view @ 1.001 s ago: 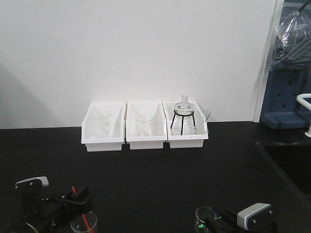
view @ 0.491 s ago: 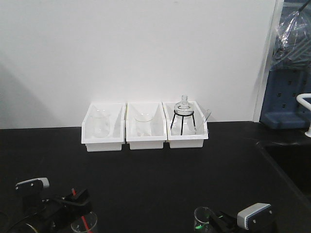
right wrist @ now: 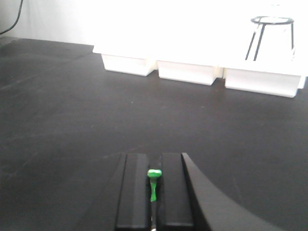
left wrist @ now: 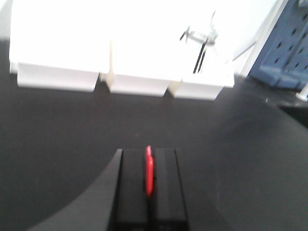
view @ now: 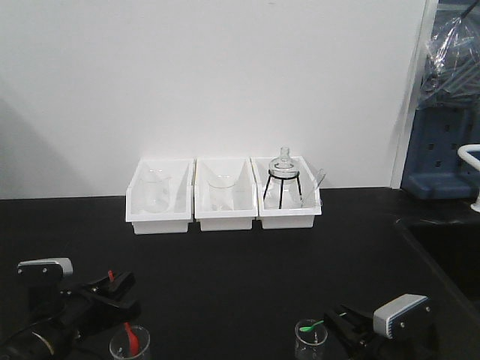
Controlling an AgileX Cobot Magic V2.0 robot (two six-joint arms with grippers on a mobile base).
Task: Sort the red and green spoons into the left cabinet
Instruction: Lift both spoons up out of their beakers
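Note:
The red spoon (view: 130, 336) stands tilted in a clear beaker (view: 129, 346) at the lower left, its bowl end down inside the glass. My left gripper (view: 118, 289) is shut on its handle, and the red spoon (left wrist: 149, 171) shows pinched between the black fingers (left wrist: 132, 183). At the lower right the green spoon (view: 311, 327) lies across the rim of a second beaker (view: 309, 343). My right gripper (view: 343, 320) is shut on it, the green spoon (right wrist: 154, 179) showing between its fingers (right wrist: 137, 187). The left cabinet is out of view.
Three white bins (view: 223, 219) stand in a row against the back wall. The left and middle ones hold glass beakers (view: 154, 193); the right one holds a flask on a black tripod (view: 283, 178). A sink recess (view: 442, 244) and a blue panel (view: 442, 154) lie to the right.
Both grippers have risen slightly with their spoons. The red spoon sits higher in its beaker, and the green spoon has come up from inside its beaker to the rim.

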